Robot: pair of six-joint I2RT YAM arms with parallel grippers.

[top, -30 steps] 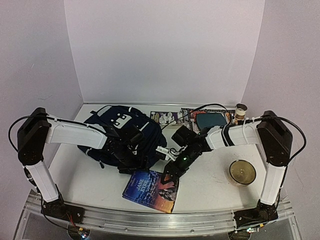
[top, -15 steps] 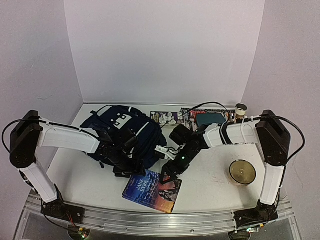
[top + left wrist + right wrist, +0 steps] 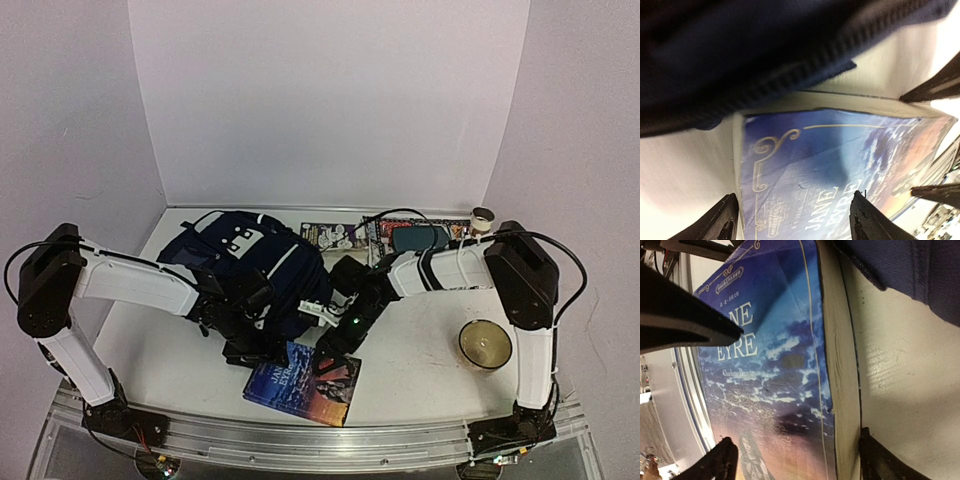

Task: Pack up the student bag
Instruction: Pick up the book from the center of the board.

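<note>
The student bag (image 3: 250,265), dark navy with white trim, lies at the left middle of the table. A blue "Jane Eyre" book (image 3: 300,375) lies flat in front of it, its far edge close to the bag's fabric (image 3: 740,50). My left gripper (image 3: 252,345) is open over the book's left part (image 3: 805,165), one finger over the cover and the other just off its edge. My right gripper (image 3: 335,345) is open too, one fingertip (image 3: 722,460) over the cover (image 3: 780,365) and the other (image 3: 875,455) beside the page edge on the table. The bag's edge (image 3: 910,270) shows at the top right of the right wrist view.
A patterned mat with a teal pouch (image 3: 420,238) and a printed booklet (image 3: 335,234) lie at the back. A small round container (image 3: 483,218) stands at the back right. A tan bowl (image 3: 485,344) sits at the right front.
My right gripper has opened wider and shifted left toward the bag. The left arm has dropped lower and closer to the book.
</note>
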